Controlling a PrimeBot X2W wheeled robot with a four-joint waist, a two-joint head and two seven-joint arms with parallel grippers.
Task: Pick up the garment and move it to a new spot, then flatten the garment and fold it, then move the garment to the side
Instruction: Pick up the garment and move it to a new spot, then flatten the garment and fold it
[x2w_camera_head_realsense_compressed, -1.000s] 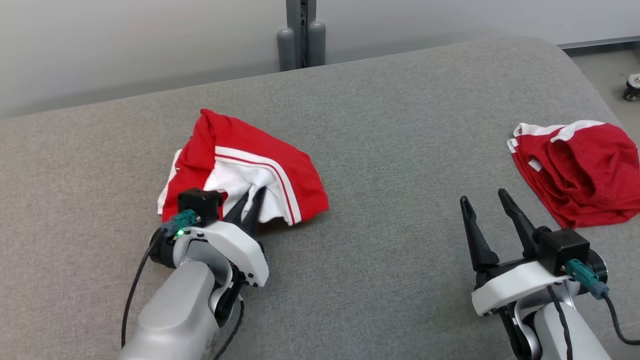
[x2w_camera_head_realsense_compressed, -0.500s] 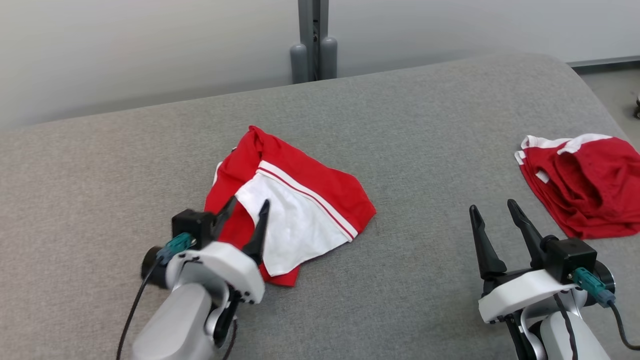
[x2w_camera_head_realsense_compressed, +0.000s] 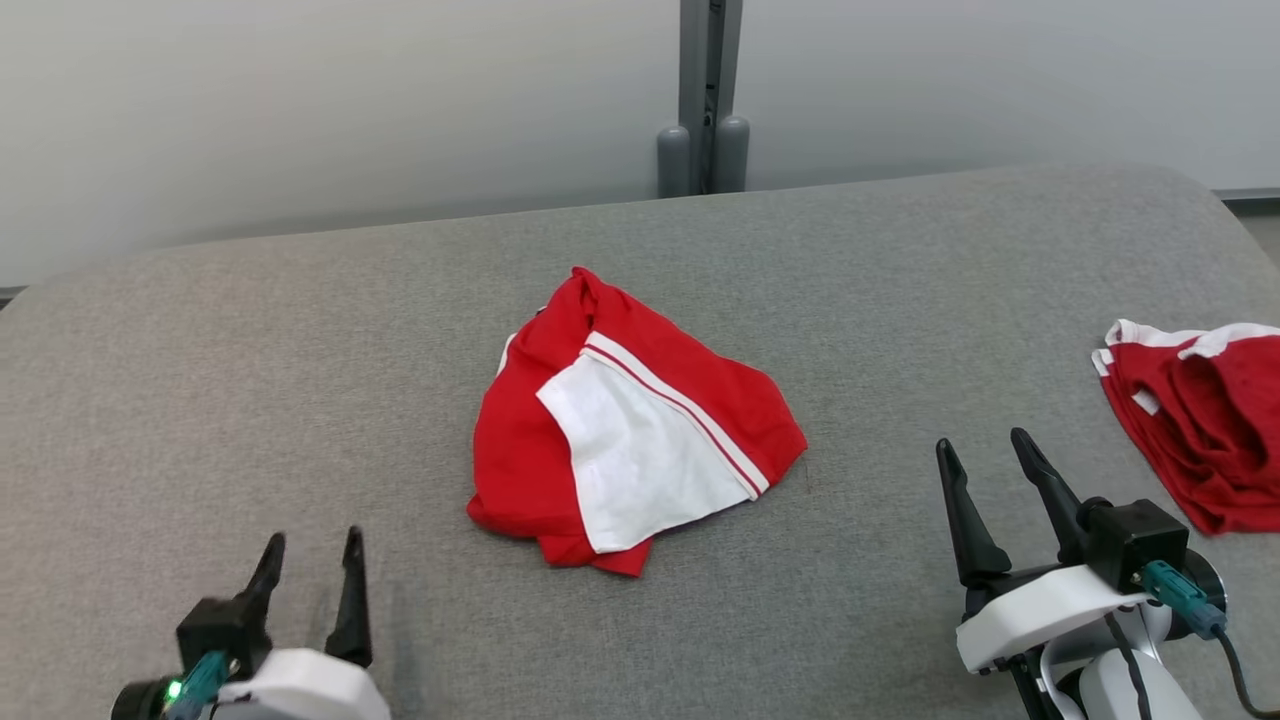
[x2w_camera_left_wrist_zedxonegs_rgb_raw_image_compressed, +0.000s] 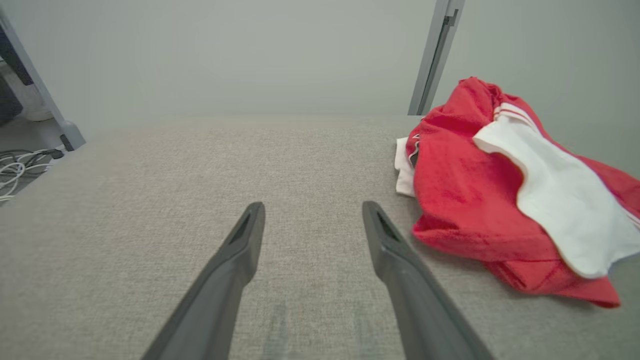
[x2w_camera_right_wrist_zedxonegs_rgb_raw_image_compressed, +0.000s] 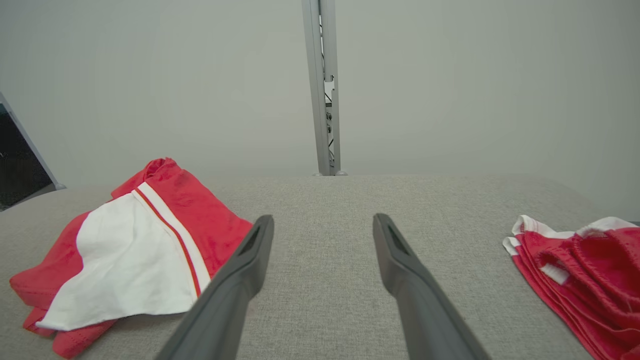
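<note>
Back from the red and white garment (x2w_camera_head_realsense_compressed: 620, 440) goes the left tool (x2w_camera_head_realsense_compressed: 313, 538). A second ago it was pinched shut on the cloth. Now it has let go and sits apart from it. The camera has moved too, so the whole picture has slid.

The big grey surface (x2w_camera_head_realsense_compressed: 300, 350) is covered in rough cloth and has round corners. The red and white garment lies near the middle of it, crumpled and partly folded over. A white patch with thin stripes faces up, and red cloth bunches around it. Nothing touches it.

At 3 o'clock from it, well apart and by the edge of the surface, lies a red garment with white edges (x2w_camera_head_realsense_compressed: 1200, 430), also in a heap.

The right tool (x2w_camera_head_realsense_compressed: 980, 442) is at 4 o'clock from the middle garment, between the two heaps. Its two dark fingers are spread wide and hold nothing.

The left tool is at 7 o'clock from the middle garment. Its fingers are spread wide too, with bare grey surface between them.

At 12 o'clock, behind the surface, a grey post (x2w_camera_head_realsense_compressed: 708, 90) stands against the pale wall.
</note>
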